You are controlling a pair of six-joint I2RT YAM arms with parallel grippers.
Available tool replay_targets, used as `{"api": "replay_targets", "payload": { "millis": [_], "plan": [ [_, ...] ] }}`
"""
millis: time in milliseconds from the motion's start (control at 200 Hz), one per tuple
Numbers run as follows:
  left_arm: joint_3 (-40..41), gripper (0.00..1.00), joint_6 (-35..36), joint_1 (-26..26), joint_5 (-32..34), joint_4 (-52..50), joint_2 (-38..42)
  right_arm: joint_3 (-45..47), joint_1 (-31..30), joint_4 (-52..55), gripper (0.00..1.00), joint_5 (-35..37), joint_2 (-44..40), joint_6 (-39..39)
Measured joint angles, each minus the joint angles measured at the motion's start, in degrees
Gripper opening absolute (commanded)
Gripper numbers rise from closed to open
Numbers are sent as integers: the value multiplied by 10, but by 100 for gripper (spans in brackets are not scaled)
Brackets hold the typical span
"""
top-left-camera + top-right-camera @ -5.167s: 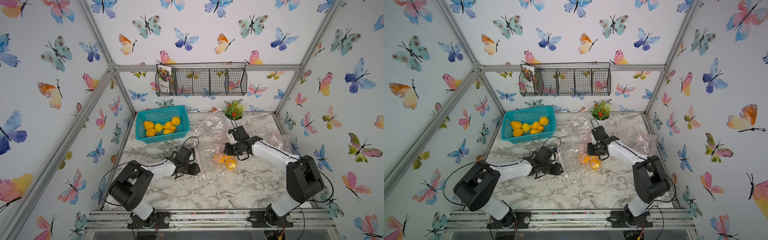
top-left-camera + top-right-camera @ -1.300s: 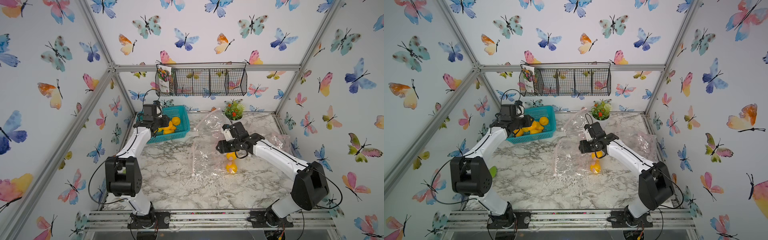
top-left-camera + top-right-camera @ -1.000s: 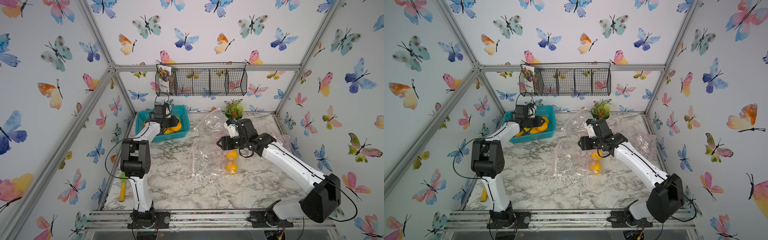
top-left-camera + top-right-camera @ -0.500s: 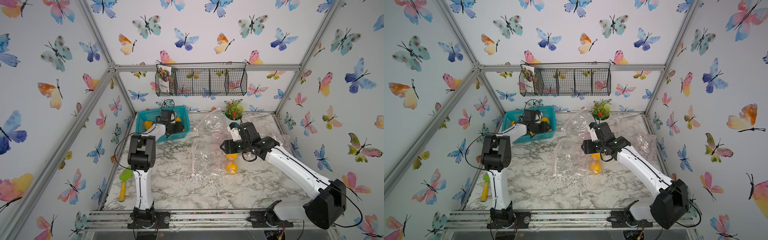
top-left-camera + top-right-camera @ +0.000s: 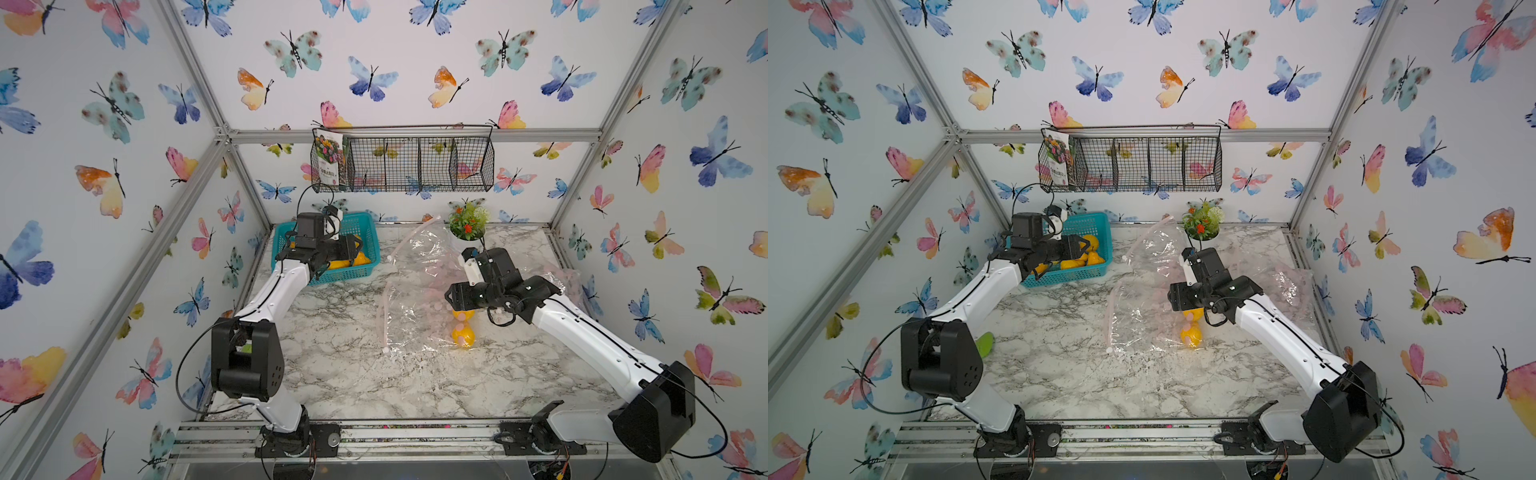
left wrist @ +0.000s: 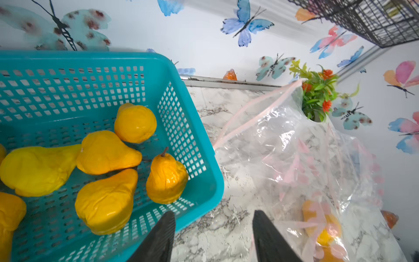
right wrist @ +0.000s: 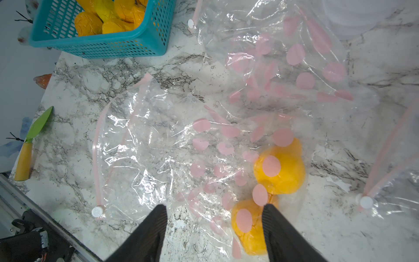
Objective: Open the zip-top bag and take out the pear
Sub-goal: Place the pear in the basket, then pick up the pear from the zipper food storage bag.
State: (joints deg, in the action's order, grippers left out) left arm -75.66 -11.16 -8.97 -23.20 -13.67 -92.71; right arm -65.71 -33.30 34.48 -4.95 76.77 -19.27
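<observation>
The zip-top bag (image 5: 411, 299) lies crumpled on the marble surface (image 5: 332, 374), right of centre. Its pink zip edge curves open toward the robot's left. The slider (image 7: 97, 211) sits at the near end of that edge. Inside the bag, toward its closed end, a yellow pear (image 7: 281, 167) lies touching a second pear (image 7: 247, 226).

The right gripper (image 7: 213, 231) hangs over that end of the bag with its fingers spread wide and nothing between them. One finger lines up with the second pear through the plastic. Whether a tip touches the film I cannot tell.

The left gripper (image 6: 214, 236) is over the near right corner of the teal basket (image 6: 199, 136), its fingers parted and empty. The basket stands in the far left corner of the surface, close to the wall, with loose pears (image 6: 166, 179) piled in it.

Between the basket and the bag's mouth runs a strip of bare marble, and the whole front half of the surface near the rail is open. At the back, a second clear bag lies against a small potted plant (image 5: 467, 222). A third clear bag (image 5: 1291, 278) lies beside the right wall. A green-bladed toy tool (image 7: 34, 140) rests at the left edge.
</observation>
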Motion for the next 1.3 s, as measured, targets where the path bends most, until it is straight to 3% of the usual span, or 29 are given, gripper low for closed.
{"api": "replay_targets", "payload": {
  "millis": [330,501,781,911,1021,1296],
  "plan": [
    [252,34,-23,-30,-68,-2,168,37,23,-34,70,-1,12,-13],
    [335,33,-54,-94,-80,15,218,76,54,-57,70,-13,20,-32],
    [355,32,-99,-196,-75,81,189,158,121,-82,71,-39,17,-47],
    [354,30,-111,-208,-66,102,155,167,134,-89,70,-41,13,-47],
    [354,34,-114,-209,-42,104,153,167,143,-97,71,-44,13,-47],
    [351,38,-116,-207,60,86,263,167,150,-100,71,-55,12,-41]
  ]
}}
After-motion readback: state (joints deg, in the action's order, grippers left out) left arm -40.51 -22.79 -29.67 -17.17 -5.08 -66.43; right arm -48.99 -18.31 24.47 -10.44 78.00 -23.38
